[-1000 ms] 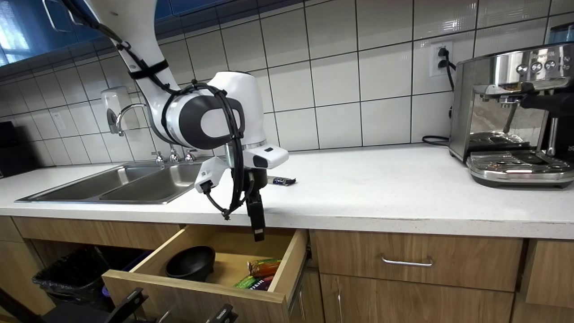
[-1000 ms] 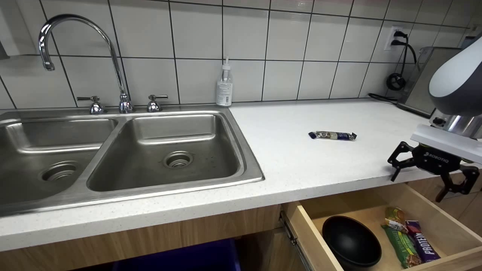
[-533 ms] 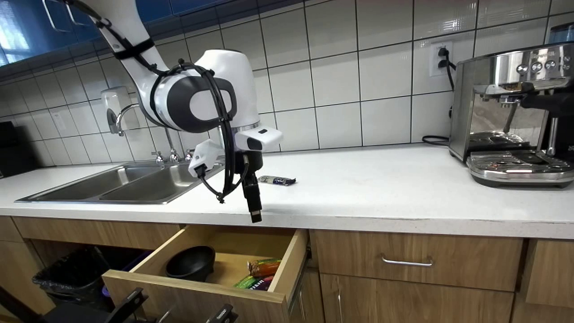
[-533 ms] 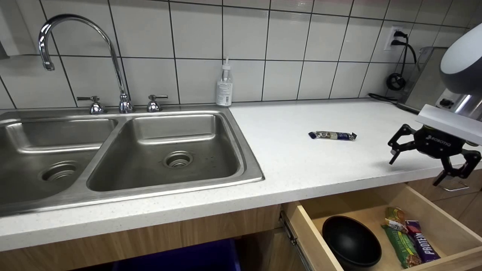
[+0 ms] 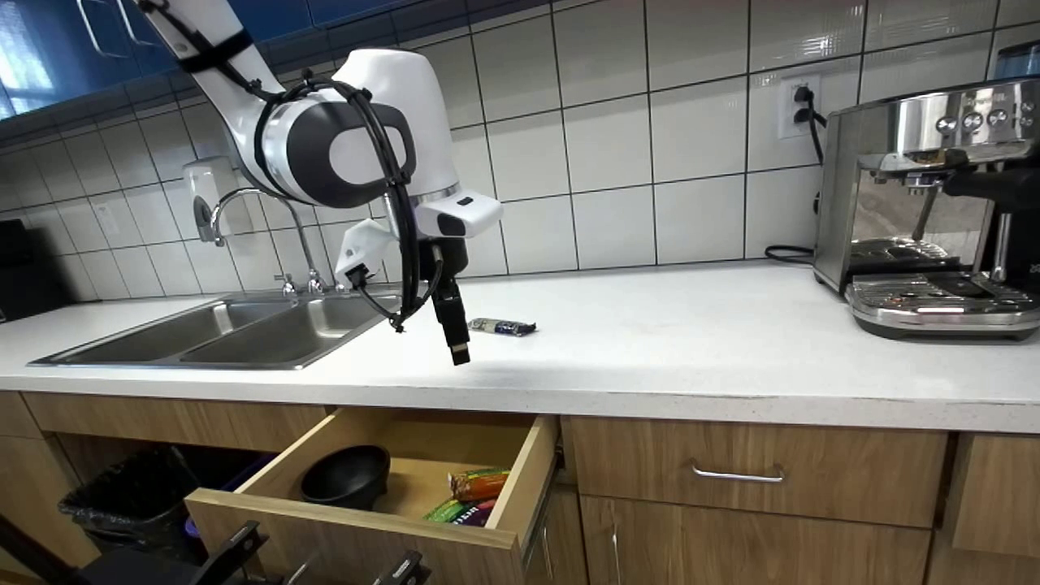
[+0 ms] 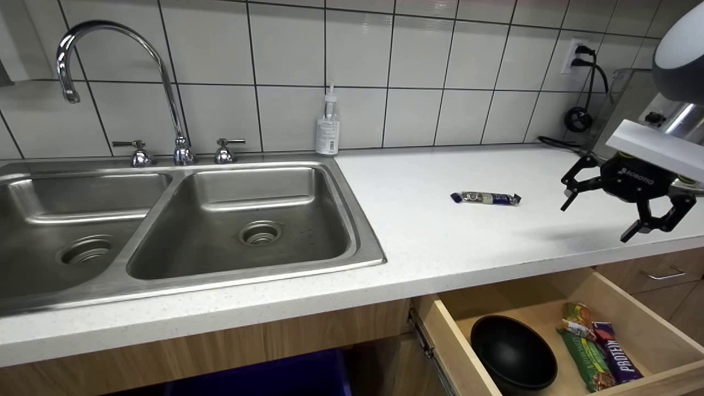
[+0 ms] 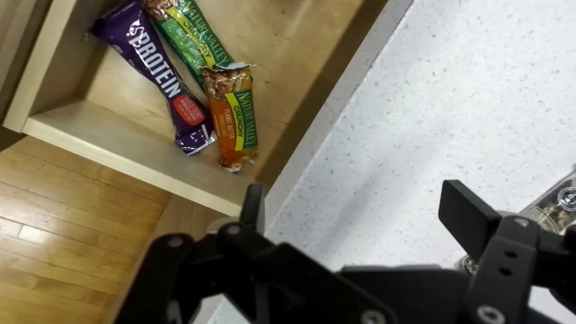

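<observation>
The gripper (image 6: 593, 225) hovers, fingers (image 6: 631, 232) empty and spread; the blue-tipped bar (image 6: 486, 198) lies closer to the tiled wall (image 6: 360, 118), its length roughly parallel.

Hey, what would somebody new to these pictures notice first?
Probably the black tool, spread open above the white counter. Below counter level, a pulled-out drawer holds a black bowl and three brightly wrapped bars. A shiny espresso machine stands on the counter, at the right in an exterior view.
</observation>
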Controlling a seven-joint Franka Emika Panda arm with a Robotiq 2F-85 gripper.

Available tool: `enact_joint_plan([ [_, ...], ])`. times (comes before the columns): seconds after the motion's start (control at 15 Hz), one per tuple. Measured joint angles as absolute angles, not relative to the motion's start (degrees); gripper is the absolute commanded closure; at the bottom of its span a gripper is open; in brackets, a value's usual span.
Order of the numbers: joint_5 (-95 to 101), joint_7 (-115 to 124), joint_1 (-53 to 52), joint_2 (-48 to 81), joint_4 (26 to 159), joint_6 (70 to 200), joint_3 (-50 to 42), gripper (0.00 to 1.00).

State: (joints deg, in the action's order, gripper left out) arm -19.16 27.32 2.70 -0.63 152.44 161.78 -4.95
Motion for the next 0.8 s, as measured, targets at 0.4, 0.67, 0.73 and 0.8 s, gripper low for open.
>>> enact_joint_plan([
  [0.4, -19.16, 27.64, 2.48, -0.41, 149.48, 161.64, -4.22, 0.0],
  [0.67, -19.15, 28.49, 2.18, 1.76, 145.49, 161.57, -4.14, 0.0],
  [0.73, -19.08, 28.88, 2.07, 2.61, 144.41, 161.56, -4.12, 0.0],
  [0.8, -18.94, 29.41, 1.94, 3.62, 143.25, 161.55, -4.12, 0.0],
])
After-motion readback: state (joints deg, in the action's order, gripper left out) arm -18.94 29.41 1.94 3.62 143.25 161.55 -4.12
